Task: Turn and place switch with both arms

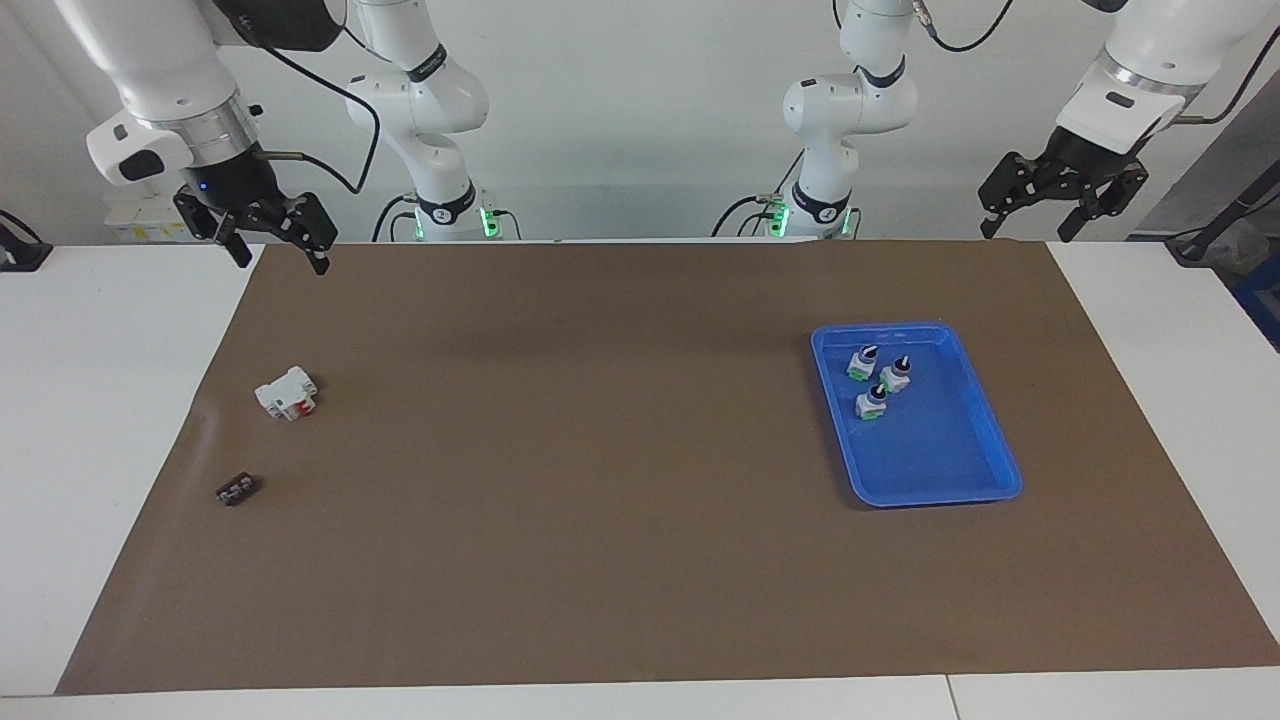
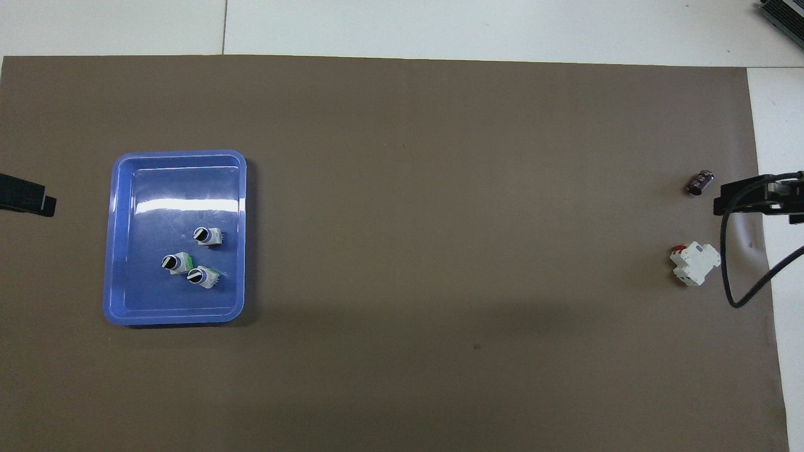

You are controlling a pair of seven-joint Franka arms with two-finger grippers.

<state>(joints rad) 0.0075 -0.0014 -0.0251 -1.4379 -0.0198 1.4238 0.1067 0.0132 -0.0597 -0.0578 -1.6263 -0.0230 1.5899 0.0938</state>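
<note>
The right gripper [image 1: 270, 240] hangs in the air over the edge of the brown mat [image 1: 600, 450] at the right arm's end of the surface [image 1: 100, 400], its fingers [image 1: 318, 262] spread apart and holding nothing. Taking the blue tray [image 1: 1000, 460] as the landmark, a white block [image 1: 287, 392] with a red part lies on the mat well apart from the tray toward the right arm's end, about level with the tray. A tiny black cylinder [image 1: 237, 489] lies farther from the robots than the block, also well apart from the tray.

Three switches sit inside the tray, in the half of it nearer the robots. One switch [image 1: 861, 363] sits nearest the robots, a second [image 1: 896, 375] is just beside it toward the left arm's end, and a third [image 1: 872, 402] lies a little farther from the robots than both. Each stands with its black knob up, and green shows at the base. None is touched by a gripper.

The left gripper [image 1: 1040, 215] hangs by the left arm's end of the mat, about level with the tray, its fingers [image 1: 990, 222] apart and empty.

In the overhead view only dark tips show: the left gripper's [image 2: 25, 196] beside the tray, and the right gripper's [image 2: 754, 196] by the cylinder [image 2: 700, 182].
</note>
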